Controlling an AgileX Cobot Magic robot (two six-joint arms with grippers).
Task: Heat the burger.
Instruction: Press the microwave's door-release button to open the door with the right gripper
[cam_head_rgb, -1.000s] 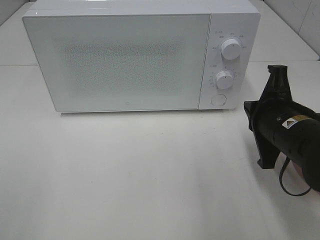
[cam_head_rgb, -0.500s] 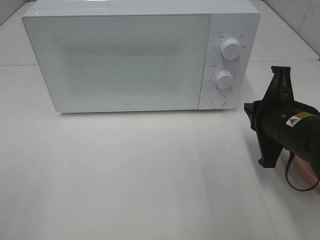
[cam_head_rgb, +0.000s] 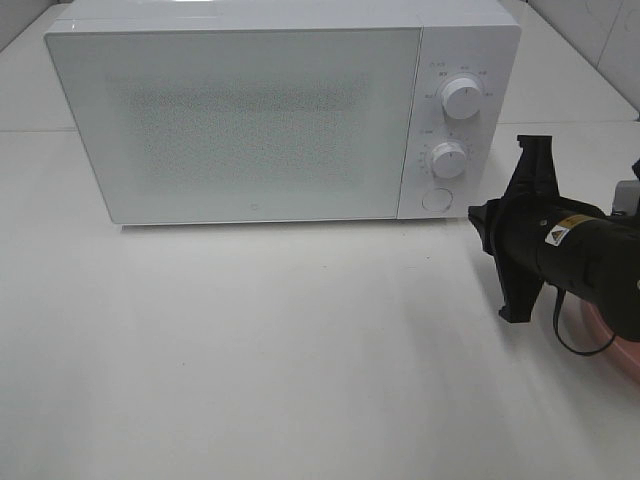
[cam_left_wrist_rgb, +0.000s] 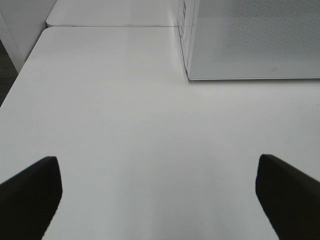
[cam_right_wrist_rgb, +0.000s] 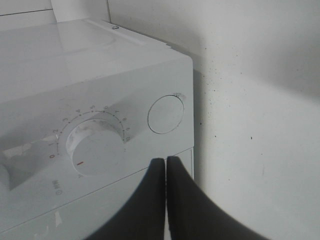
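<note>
White microwave (cam_head_rgb: 250, 120) is sitting closed on a white tabletop (cam_head_rgb: 250, 350); right tool (cam_right_wrist_rgb: 165, 161) pressed together facing it, left tool (cam_left_wrist_rgb: 157, 167) hovering spread; possibly a pink plate (cam_head_rgb: 612, 352) peeking.

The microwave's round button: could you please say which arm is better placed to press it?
Right, likely: the right gripper, shut, points near the round button; the left gripper hangs open at the microwave's other end.

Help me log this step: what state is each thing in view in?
Microwave door, shut.
Button, untouched.
Right gripper, shut, empty, pointing toward the button.
Left gripper, open, empty, above the table.
Plate, on the table, mostly hidden under the right arm.
</note>
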